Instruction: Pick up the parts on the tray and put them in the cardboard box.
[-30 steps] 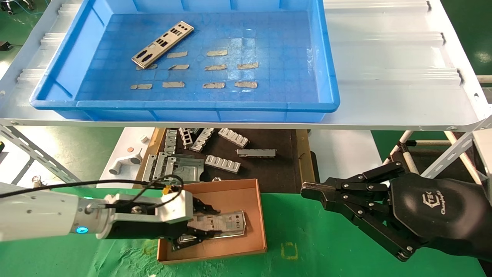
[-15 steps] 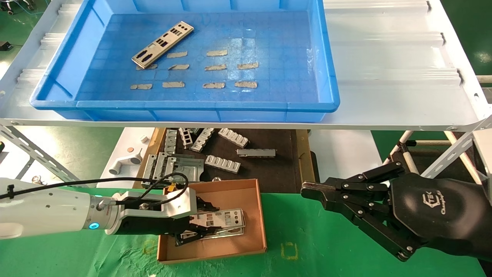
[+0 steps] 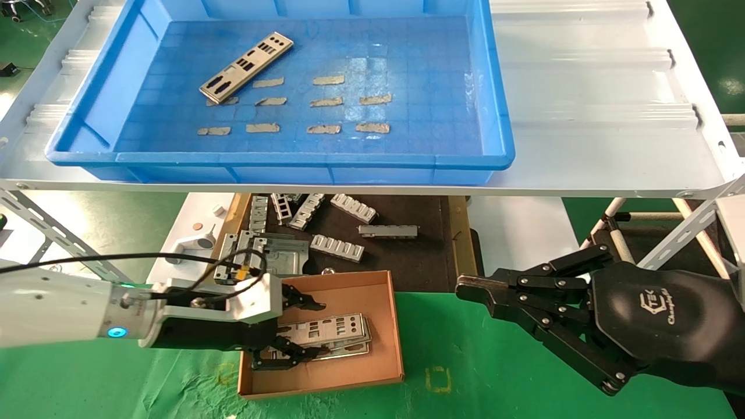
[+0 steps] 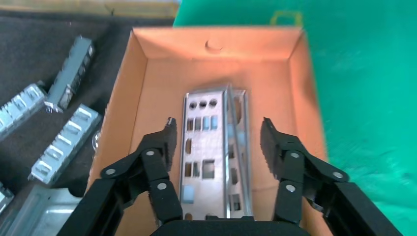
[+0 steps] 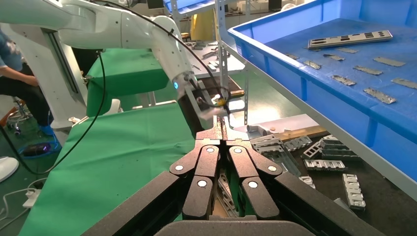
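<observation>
Brown cardboard box on green cloth holds two stacked parts. Left gripper over box's left end, jaws spread wide, gripping nothing. One part lies in blue tray. Right gripper parked right of box, jaws closed, empty.

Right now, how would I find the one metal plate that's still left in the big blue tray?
Find the big blue tray on the white shelf. Look in its far left part, above the rows of small grey patches. The metal plate lies there slanted: long, shiny and punched with holes, while the patches are short, dull and solid.
</observation>
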Motion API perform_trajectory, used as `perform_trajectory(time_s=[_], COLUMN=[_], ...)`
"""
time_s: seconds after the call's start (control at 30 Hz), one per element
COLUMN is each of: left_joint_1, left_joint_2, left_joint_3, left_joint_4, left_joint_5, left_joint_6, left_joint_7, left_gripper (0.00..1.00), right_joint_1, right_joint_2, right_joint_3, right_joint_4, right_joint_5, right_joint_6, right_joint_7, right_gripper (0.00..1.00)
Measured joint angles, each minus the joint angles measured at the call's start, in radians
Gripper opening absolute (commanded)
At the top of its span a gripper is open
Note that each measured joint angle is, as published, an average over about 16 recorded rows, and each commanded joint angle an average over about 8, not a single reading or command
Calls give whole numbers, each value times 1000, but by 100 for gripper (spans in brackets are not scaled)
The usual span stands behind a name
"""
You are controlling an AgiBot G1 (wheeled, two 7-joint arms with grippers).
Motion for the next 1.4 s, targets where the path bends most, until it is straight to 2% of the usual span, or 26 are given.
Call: perform_trajectory(time_s=[0.2,0.23,1.4], left_joint_1=[14,18,208], left_joint_2=[-25,-29,-167], left_joint_3=[-41,-49,-403], left_joint_4=[-26,-32,-299], left_joint_5=[-45,-53,-281], left_joint_6=[41,47,197], left_joint_7=[-14,-18,-218], left_gripper=[100,100,100], right_joint_1=[0,0,0], right_joint_2=[0,0,0], right_joint_3=[0,0,0], right_joint_4=[0,0,0], right_joint_5=[0,0,0], right_joint_6=[0,0,0], right_joint_7=[0,0,0], right_gripper=[97,100,100])
